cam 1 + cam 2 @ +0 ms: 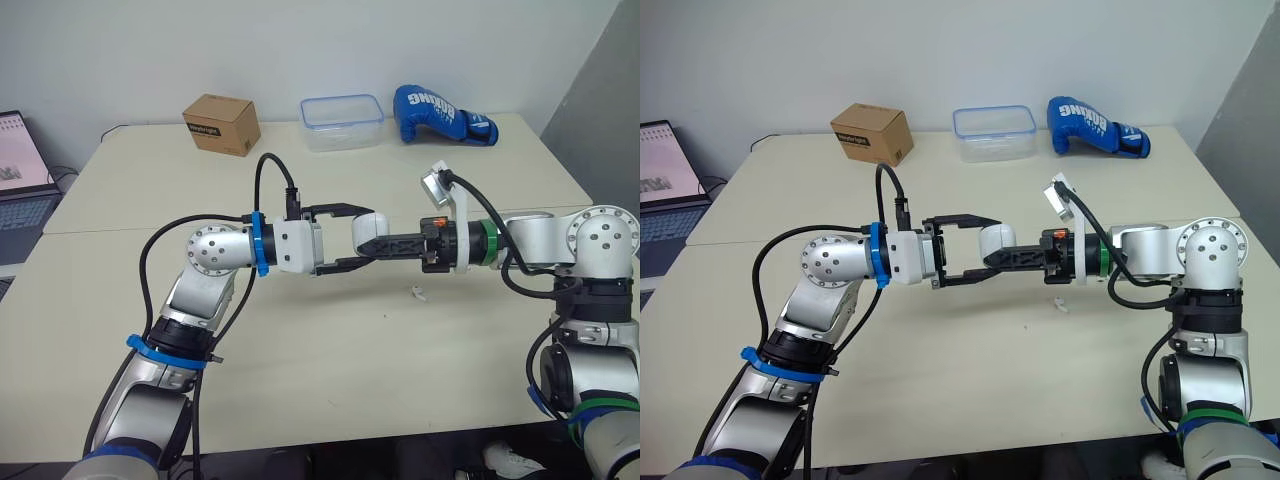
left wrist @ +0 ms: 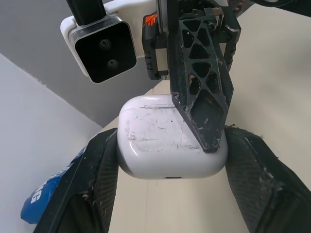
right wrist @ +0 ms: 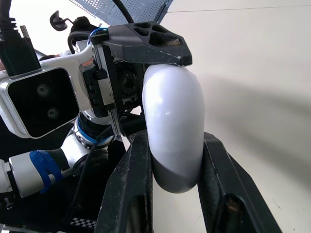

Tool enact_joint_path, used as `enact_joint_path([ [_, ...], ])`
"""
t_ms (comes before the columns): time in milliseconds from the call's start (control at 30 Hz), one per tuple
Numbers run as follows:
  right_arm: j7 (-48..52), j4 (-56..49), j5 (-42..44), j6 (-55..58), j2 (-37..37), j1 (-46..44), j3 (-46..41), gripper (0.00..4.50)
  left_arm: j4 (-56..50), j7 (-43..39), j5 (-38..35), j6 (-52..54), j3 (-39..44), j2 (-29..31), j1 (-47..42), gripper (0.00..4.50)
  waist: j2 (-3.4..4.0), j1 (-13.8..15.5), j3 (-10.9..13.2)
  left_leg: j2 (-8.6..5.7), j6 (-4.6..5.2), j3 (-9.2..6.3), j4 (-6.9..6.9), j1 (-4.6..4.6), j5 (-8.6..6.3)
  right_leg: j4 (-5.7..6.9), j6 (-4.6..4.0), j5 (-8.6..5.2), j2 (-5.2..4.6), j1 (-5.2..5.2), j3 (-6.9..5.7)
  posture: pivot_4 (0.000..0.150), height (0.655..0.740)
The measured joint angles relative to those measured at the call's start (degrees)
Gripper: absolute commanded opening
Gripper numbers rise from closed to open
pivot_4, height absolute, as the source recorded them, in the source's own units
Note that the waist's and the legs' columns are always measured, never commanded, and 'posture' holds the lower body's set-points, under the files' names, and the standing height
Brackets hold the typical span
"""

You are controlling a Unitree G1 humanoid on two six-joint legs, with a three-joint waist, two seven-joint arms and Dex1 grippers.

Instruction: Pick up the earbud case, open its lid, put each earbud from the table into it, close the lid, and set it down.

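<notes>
- The white earbud case (image 2: 165,141) hangs in mid-air above the table (image 1: 300,360), between the two arms and held from both sides.
- The left gripper (image 1: 988,248) has its jaws set against the case's two narrow sides, one black finger (image 2: 97,170) on each, so the case sits crosswise in its grasp.
- The right gripper (image 3: 176,145) comes in from the opposite side, and its jaws pinch the case across its broad flat faces. One finger lies over the scuffed front face.
- The two grasps cross at right angles, probably so that neither pair of jaws blocks the other. That would let one arm steady the body while the other works on the lid or takes the case over.
- A thin seam runs near one end of the case and the lid looks closed, so opening seems to be the step not yet done.
- One small white earbud (image 1: 418,293) lies on the table just below the right wrist, within easy reach once a gripper is free.
- A cardboard box (image 1: 221,123), a clear plastic container (image 1: 342,120) and a blue boxing glove (image 1: 445,115) sit along the far edge, well apart from the work.
</notes>
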Motion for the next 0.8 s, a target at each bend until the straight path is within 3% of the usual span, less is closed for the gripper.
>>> enact_joint_path([
  [167,-1.0,-0.2,2.5,-1.8,-0.7,1.2,1.1,0.80,-0.1,-0.7,-0.4,0.8,0.0,0.0,0.0,2.77,0.00,0.0,0.0,0.00,0.00,0.01,0.00,0.00,0.00,0.00,0.00,0.00,0.00,0.00,0.00,0.150,0.7307],
  [200,-1.3,-0.2,3.2,-2.0,-1.0,1.4,1.5,0.80,-0.4,-1.3,-1.1,1.9,0.0,0.1,0.1,3.48,0.00,0.0,0.0,0.00,0.00,0.00,0.00,0.00,0.00,0.01,0.00,0.00,0.00,0.00,0.00,0.150,0.7307],
  [333,-1.6,-1.1,6.7,-3.5,-1.6,1.5,2.3,0.80,-2.3,-2.5,-2.4,7.8,-0.1,1.0,0.5,4.49,0.00,-0.1,0.0,0.00,0.01,0.00,0.00,0.00,0.00,0.01,0.00,0.00,0.01,0.00,0.00,0.150,0.7307],
  [467,-1.3,-2.0,5.8,-4.5,-2.7,1.8,3.9,0.80,-6.1,-2.7,-5.1,16.8,0.1,3.4,0.4,4.49,0.00,-0.2,0.0,0.01,0.01,0.00,0.00,-0.01,0.00,0.03,0.01,0.00,0.02,-0.02,0.01,0.150,0.7307],
  [633,8.1,-6.1,-7.1,-5.8,-9.3,0.7,9.5,0.80,-10.0,-8.0,-11.9,37.9,2.1,15.0,-2.6,4.49,0.05,-0.7,0.0,0.03,0.04,-0.01,-0.03,-0.04,-0.01,0.03,0.04,-0.03,0.09,-0.06,0.00,0.150,0.7307],
  [800,27.9,-17.0,-31.2,-19.4,-19.0,-3.1,27.8,0.80,-11.4,-9.1,-18.5,58.3,2.0,17.2,-7.5,4.49,0.07,-1.1,0.1,0.00,0.03,-0.04,-0.03,-0.04,-0.01,0.04,0.20,-0.13,0.08,-0.06,-0.04,0.150,0.7307],
])
